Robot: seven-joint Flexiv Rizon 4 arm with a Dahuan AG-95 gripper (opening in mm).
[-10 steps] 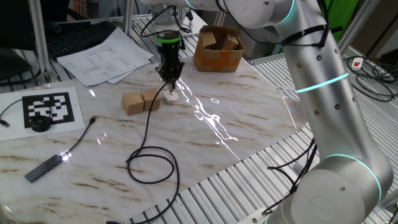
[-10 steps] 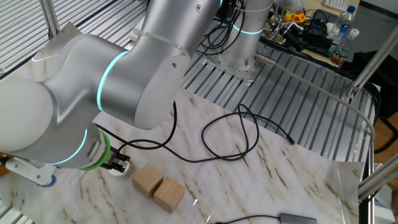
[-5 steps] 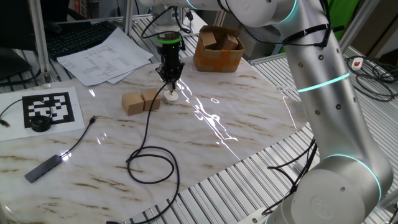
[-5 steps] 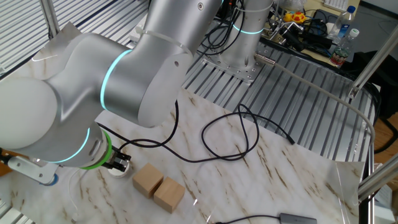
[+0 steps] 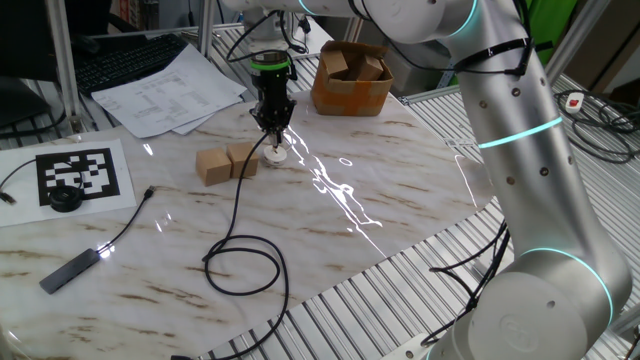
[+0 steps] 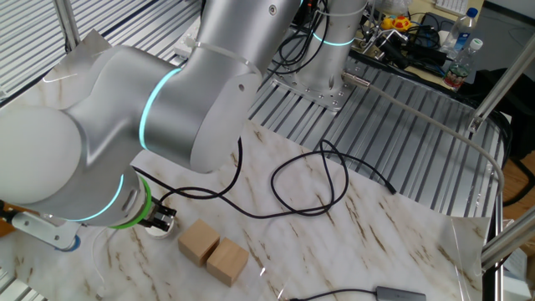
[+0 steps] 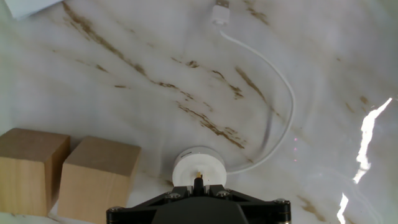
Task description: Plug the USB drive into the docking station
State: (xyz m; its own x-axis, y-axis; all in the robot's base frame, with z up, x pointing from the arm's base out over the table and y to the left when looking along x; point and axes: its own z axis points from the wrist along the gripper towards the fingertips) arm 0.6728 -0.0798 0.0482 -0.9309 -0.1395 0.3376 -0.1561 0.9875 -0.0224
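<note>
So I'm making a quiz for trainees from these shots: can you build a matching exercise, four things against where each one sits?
Things:
1. docking station
2. tan blocks
3. cardboard box
4. black puck

Places:
A. on the printed marker sheet
B. directly under the claw
C. table's far edge, holding wooden pieces
D. side by side, next to the white disc

Pairs: 1-B, 2-D, 3-C, 4-A

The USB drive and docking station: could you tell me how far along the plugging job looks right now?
Done: the gripper has carried the USB drive to the docking station beside the tan blocks. In hand: the plug tip sits at the disc's centre in the hand view. Left: whether it is fully seated cannot be told; the release is still to come.
</note>
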